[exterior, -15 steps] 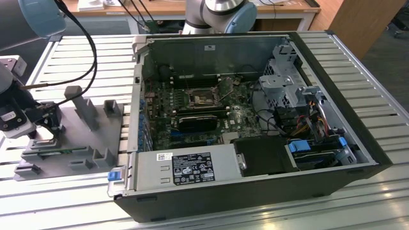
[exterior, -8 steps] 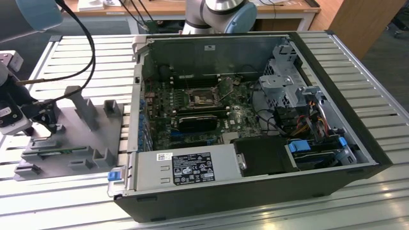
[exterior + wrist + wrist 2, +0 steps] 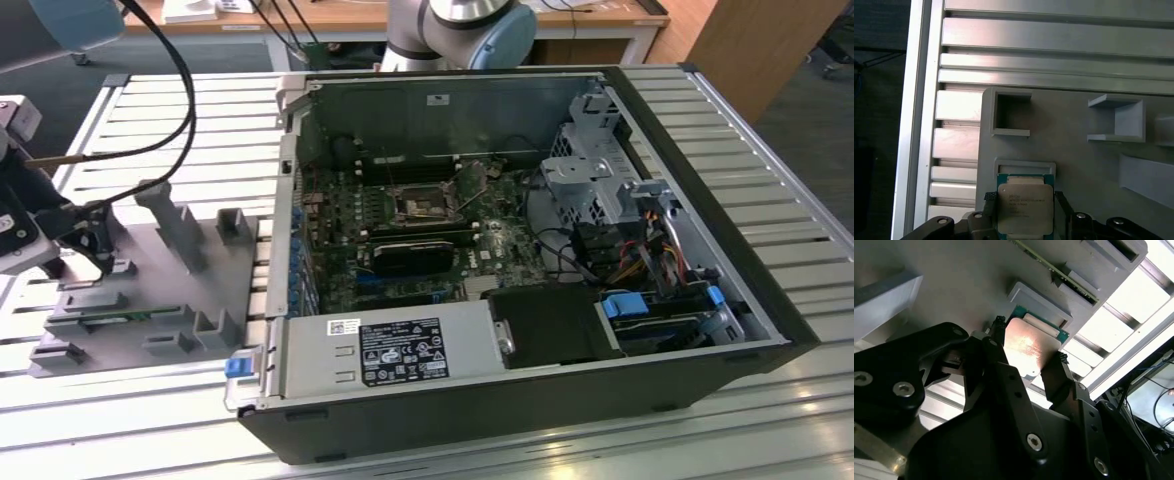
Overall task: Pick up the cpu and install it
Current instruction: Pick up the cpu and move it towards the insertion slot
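My gripper (image 3: 1029, 340) straddles the cpu (image 3: 1025, 207), which is just above the grey tray (image 3: 1079, 150) on the bench; I'm clenched. Install remains.

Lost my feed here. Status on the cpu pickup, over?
Gripper at the cpu. Cpu held clear of grey tray. Raised tray lip just beside it.

Small flat square cpu (image 3: 1024, 209): shiny silver metal top plate, thin green rim, faint print. Held between gripper fingers, plate up, above grey plastic fixture tray (image 3: 1079, 165), near tray's edge, just beside low raised lip (image 3: 1025, 165).
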You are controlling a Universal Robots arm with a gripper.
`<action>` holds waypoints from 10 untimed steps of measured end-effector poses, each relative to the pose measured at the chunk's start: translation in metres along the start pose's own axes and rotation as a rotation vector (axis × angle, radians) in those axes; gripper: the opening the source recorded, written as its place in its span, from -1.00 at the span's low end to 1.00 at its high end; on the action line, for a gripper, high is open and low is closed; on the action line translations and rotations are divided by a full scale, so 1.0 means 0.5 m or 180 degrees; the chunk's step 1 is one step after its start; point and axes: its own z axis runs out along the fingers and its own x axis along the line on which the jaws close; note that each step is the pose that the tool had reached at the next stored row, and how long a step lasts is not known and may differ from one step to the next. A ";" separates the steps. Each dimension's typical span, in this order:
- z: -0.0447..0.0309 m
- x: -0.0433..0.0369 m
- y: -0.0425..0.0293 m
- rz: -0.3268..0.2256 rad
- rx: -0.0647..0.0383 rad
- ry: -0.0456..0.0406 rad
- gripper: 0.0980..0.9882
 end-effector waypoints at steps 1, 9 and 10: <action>-0.002 0.000 0.000 0.0000 0.0000 0.0000 0.00; -0.024 0.000 0.002 0.0000 0.0000 0.0000 0.00; -0.026 0.000 0.002 0.0000 0.0000 0.0000 0.00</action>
